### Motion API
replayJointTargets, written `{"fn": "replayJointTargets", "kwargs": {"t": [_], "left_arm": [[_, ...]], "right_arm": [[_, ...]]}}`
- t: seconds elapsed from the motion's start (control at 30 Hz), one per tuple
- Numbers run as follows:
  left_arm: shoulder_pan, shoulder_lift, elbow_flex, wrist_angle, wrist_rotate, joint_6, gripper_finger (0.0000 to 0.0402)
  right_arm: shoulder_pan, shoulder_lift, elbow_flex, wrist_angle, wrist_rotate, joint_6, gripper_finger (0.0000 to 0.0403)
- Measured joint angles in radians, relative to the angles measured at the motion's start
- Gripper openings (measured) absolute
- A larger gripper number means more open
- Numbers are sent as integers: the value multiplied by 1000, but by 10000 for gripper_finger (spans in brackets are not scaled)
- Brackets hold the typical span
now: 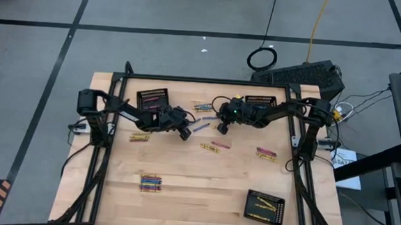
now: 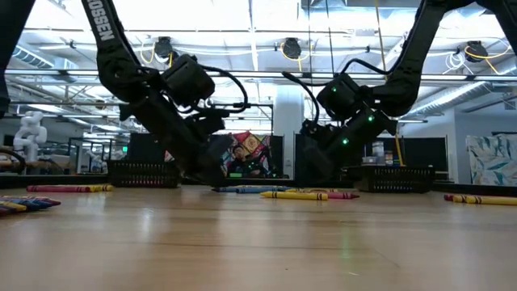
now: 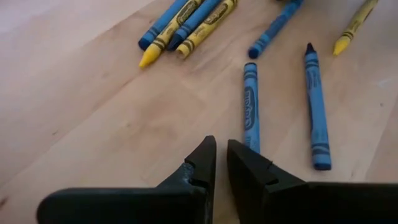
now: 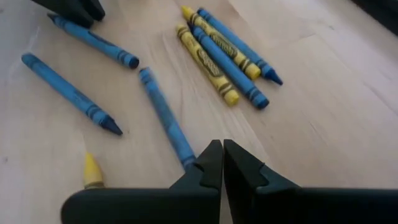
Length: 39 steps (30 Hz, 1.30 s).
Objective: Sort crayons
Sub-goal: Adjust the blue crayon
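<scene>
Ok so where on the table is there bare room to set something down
Bare wood lies between the crayon pile and the near basket, and along the table's near edge. It is crowded between the far baskets, where both grippers, left and right, work among loose crayons.

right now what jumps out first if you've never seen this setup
Both arms meet low over the far middle of the table, the left pincer and right pincer nosing into loose blue crayons. Neither holds anything. Black mesh baskets sit at the far edge and the near right corner.
</scene>
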<state>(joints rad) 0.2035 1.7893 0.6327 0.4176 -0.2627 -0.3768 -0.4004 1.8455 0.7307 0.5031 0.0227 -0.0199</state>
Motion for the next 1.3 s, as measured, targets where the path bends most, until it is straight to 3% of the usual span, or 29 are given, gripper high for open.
{"fn": "replayJointTargets", "kwargs": {"t": [0.37, 0.77, 1.0, 1.13, 1.3], "left_arm": [[-4, 11, 0, 54, 0, 77, 44], [-8, 11, 0, 152, 1, 203, 44], [-15, -35, 0, 129, -3, 203, 44], [-19, -72, 0, 75, -54, 185, 44], [-11, -62, 0, 58, -73, 173, 44]], "right_arm": [[24, -2, 0, -28, -69, -96, 0], [99, -6, 2, -53, -71, -167, 0], [123, -109, -2, -120, -39, -175, 0], [104, -139, 0, -64, -27, -85, 0], [78, -69, 0, 33, -24, 90, 0]]}}
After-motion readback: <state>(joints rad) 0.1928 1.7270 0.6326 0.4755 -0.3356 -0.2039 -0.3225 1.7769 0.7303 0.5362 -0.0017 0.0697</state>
